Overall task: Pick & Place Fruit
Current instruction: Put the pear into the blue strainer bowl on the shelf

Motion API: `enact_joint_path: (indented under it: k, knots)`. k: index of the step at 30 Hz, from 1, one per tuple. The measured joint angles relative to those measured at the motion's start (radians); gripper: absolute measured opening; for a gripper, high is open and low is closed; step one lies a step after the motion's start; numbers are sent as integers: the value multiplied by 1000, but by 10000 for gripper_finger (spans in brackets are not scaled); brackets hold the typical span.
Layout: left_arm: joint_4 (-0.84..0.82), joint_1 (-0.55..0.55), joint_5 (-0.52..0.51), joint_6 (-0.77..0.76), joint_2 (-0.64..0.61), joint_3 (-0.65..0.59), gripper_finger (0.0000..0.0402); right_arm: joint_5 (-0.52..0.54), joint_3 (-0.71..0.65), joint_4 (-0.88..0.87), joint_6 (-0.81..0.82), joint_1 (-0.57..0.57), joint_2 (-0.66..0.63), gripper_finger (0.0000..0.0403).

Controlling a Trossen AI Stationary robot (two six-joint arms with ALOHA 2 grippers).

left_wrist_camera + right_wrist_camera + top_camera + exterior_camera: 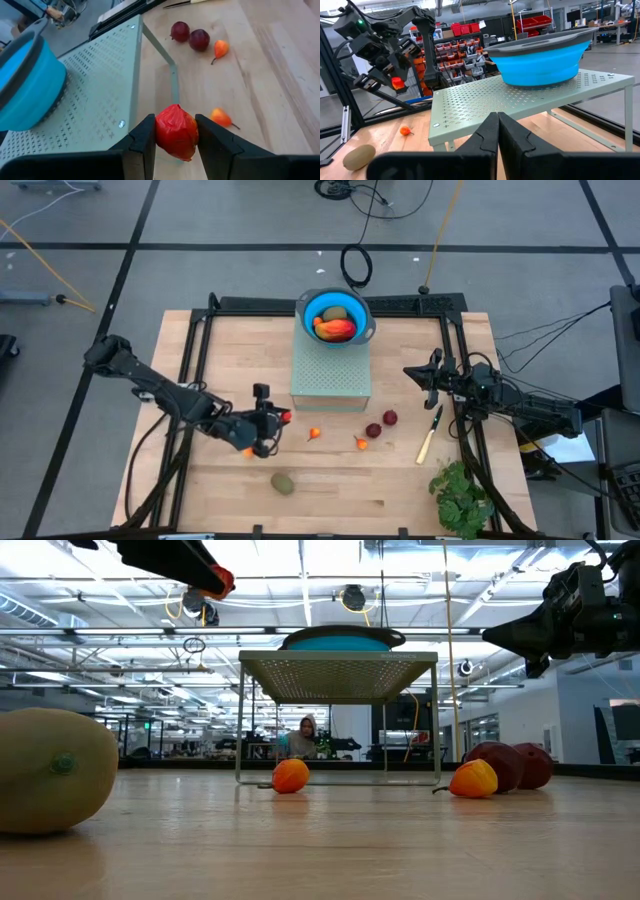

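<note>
I see the left gripper (176, 136) fingers clamped on a red fruit (176, 131) above the wooden table (280, 75); right gripper (498, 131) fingers together.

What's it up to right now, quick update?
Left gripper shut on small red toy fruit, lifted above table. Right gripper shut, empty, waiting beside perforated grey stand. Nothing blocking blue bowl.

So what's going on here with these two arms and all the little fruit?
The left gripper holds a small red fruit in its jaws, lifted above the table near the perforated stand. A blue bowl on the stand already holds some fruit. Three orange pieces, two dark red ones and a brownish-green oval remain on the table. The right gripper waits shut.
</note>
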Motion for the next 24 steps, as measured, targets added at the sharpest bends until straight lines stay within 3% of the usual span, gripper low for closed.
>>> enact_joint_path:
  k: [6, 18, 24]
  knots:
    - [11, 19, 0, -28, 0, 0, 118, 0, 0, 0, 0, 0, 0, 0]
    - [182, 147, -5, -476, 0, 0, 118, 0, 0, 0, 0, 0, 0, 0]
    - [292, 198, 2, -529, 0, 0, 118, 0, 0, 0, 0, 0, 0, 0]
